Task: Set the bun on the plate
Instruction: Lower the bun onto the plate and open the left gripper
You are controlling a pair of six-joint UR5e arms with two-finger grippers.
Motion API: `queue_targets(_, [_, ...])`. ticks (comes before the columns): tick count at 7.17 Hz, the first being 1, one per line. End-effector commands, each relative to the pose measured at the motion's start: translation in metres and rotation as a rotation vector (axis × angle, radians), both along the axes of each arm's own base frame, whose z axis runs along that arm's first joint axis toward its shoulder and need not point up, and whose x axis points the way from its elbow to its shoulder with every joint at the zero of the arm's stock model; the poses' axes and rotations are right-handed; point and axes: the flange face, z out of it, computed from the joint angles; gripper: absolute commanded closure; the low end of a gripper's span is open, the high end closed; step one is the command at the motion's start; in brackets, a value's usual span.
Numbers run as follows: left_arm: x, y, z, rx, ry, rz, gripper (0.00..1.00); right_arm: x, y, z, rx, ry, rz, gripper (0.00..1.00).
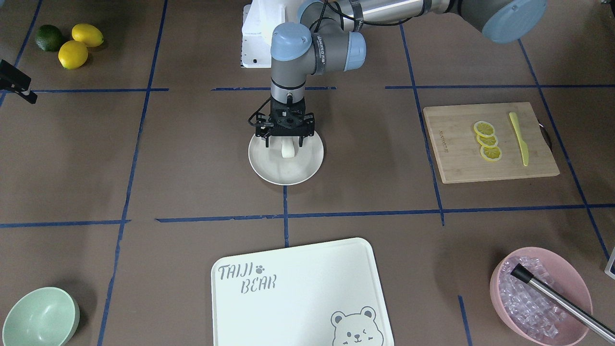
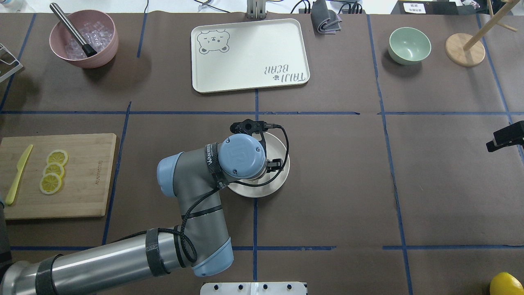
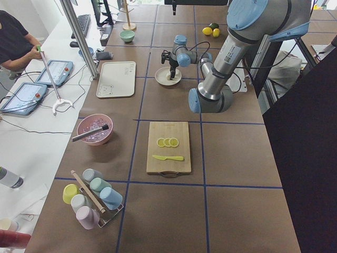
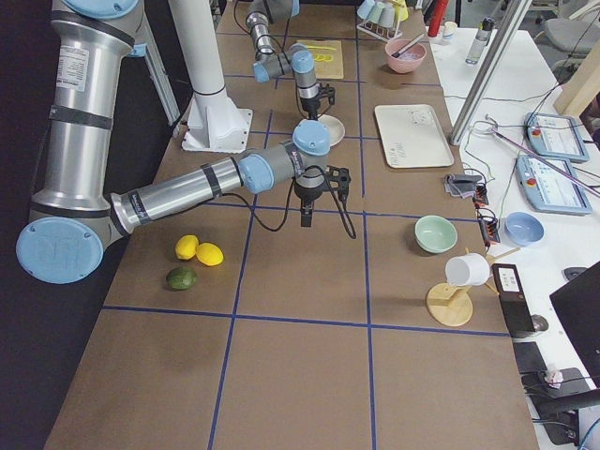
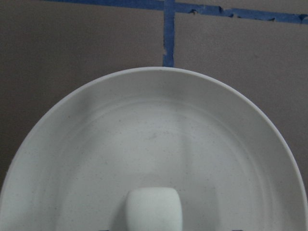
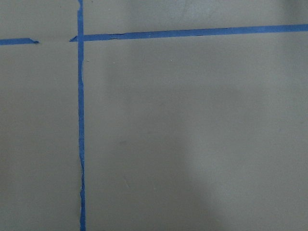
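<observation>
We see the plate (image 1: 269, 168) on the brown table (image 1: 375, 192), next to a crossing of blue tape lines, with bare paper all round its rim. The tray (image 1: 298, 288) lies across a tape line on the side away from the robot, well apart from the plate. The cutting board (image 1: 456, 154) with its lemon slices (image 1: 487, 141) is also well apart, toward the robot's left.

The bun (image 1: 287, 150) stands on the plate, well inside the rim. In the left wrist view it shows low in the picture with clear plate surface around it.

The left arm reaches in low from the robot's left, bends at the elbow and turns its wrist straight down over the plate. In the overhead view the wrist covers the plate's far left part. The left gripper (image 1: 284, 143) hangs over the bun with its jaws wide. Its fingers (image 1: 267, 141) stand either side of the bun, with a gap between each finger and the bun.

The right arm stretches out low over bare paper. The right gripper (image 4: 307, 211) points down, well apart from the plate, with its jaws wide open.
</observation>
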Motion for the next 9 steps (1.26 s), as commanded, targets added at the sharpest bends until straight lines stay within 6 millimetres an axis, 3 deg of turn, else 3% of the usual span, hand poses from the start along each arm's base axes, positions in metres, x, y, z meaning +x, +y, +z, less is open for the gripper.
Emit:
queue_targets(1, [-0.001,-0.001,0.001,-0.001,-0.004,-0.002,0.00,0.000,0.000,0.000,0.000,0.000,-0.001,0.00])
queue_targets(4, [-0.009,-0.004,-0.007,0.006,0.011,-0.009,0.00,-0.001,-0.001,0.002,-0.002,0.001,-0.002,0.00])
queue_targets(5, [-0.033,-0.014,-0.018,0.019,0.031,-0.027,0.00,0.000,-0.001,0.002,-0.003,0.003,-0.001,0.00])
queue_targets(6, [-0.064,-0.011,-0.021,0.057,-0.009,0.004,0.00,0.000,0.000,0.004,-0.005,0.004,0.000,0.00])
queue_targets(7, [-0.112,-0.006,-0.023,0.122,-0.028,0.036,0.00,0.002,0.000,0.004,-0.006,0.005,0.002,0.00])
queue_targets(9, [-0.218,-0.022,0.017,0.174,-0.032,0.136,0.00,0.023,0.004,0.018,0.034,0.019,-0.012,0.00])
